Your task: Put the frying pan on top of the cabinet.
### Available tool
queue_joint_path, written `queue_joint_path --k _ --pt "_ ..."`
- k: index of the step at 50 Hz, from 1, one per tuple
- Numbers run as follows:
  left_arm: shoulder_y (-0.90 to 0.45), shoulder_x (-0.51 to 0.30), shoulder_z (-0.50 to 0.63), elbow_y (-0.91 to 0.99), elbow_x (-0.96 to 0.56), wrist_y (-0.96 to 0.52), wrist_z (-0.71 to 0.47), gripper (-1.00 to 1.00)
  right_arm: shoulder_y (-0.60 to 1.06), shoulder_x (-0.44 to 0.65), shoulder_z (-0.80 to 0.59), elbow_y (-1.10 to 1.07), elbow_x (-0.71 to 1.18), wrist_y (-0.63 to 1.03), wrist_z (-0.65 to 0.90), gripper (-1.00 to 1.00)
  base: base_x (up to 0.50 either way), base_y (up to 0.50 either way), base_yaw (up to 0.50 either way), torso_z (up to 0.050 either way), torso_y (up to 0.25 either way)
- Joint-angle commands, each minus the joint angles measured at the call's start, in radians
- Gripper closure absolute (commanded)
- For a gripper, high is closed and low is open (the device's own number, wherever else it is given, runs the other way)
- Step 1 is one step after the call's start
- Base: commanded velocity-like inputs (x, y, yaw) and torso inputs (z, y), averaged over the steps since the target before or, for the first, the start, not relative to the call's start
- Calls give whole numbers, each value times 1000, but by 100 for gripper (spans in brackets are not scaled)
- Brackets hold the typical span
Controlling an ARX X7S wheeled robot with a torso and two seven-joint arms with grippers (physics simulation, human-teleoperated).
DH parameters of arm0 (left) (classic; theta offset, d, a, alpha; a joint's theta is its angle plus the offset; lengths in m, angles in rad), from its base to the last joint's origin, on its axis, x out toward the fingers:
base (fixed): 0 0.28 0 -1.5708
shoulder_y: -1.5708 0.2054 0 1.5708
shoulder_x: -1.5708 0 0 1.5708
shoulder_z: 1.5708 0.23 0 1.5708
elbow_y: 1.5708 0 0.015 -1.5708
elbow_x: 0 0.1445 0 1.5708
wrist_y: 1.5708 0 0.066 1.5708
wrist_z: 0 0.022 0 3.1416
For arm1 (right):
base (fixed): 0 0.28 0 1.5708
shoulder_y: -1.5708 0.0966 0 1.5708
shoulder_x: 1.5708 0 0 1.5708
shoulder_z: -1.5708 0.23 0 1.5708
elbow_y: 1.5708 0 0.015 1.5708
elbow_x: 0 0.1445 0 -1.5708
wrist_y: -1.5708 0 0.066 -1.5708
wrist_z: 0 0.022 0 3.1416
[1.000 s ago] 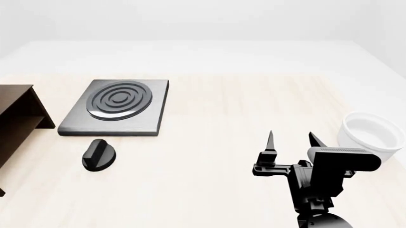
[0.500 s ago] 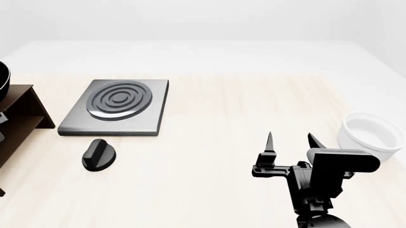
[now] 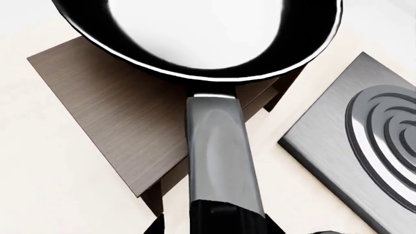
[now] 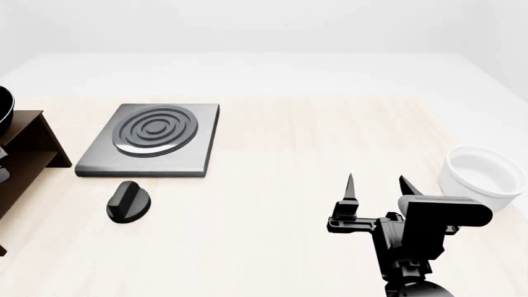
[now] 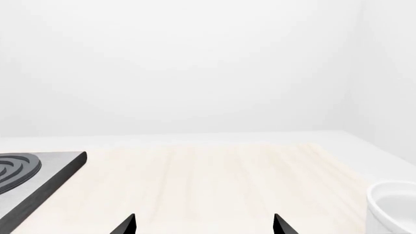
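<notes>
The frying pan (image 3: 215,44), round, black and shallow with a mirror-bright inside and a long glossy handle, is hanging above the dark brown cabinet (image 3: 110,112). The left gripper (image 3: 217,222) is grasping the handle's end. The right gripper (image 4: 378,184) is hovering released beside the white bowl (image 4: 483,176).

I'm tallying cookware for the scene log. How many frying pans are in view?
1. The frying pan hangs over the cabinet, next to the hob; the head view catches only its rim at the far left edge. Others could sit out of frame.
</notes>
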Motion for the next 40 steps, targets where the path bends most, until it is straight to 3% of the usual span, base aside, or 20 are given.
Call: queue_joint_path --k 1,8,12,15,24,33,40 --pt "-15 -6 3 -26 22 7 5 -100 -1 3 -3 -1 4 -2 5 -100 0 0 0 0 0" --pt "-4 -22 -14 54 37 41 -11 -100 0 4 -6 2 4 -5 7 -100 0 0 0 0 0" --pt "-25 -56 -7 235 122 104 21 -100 3 6 -10 -3 7 1 9 -100 0 0 0 0 0" --pt "-100 -74 19 365 145 75 -37 -100 10 7 -14 -4 7 8 11 -100 0 0 0 0 0" --pt "-203 -31 51 555 86 21 -84 -100 9 13 -22 -11 7 8 13 -100 0 0 0 0 0" --pt "-120 8 30 757 31 58 -105 -100 23 12 -35 3 5 9 14 -100 0 0 0 0 0" --pt "-12 51 19 911 57 125 -21 -100 45 19 -52 -30 -12 27 28 -100 0 0 0 0 0"
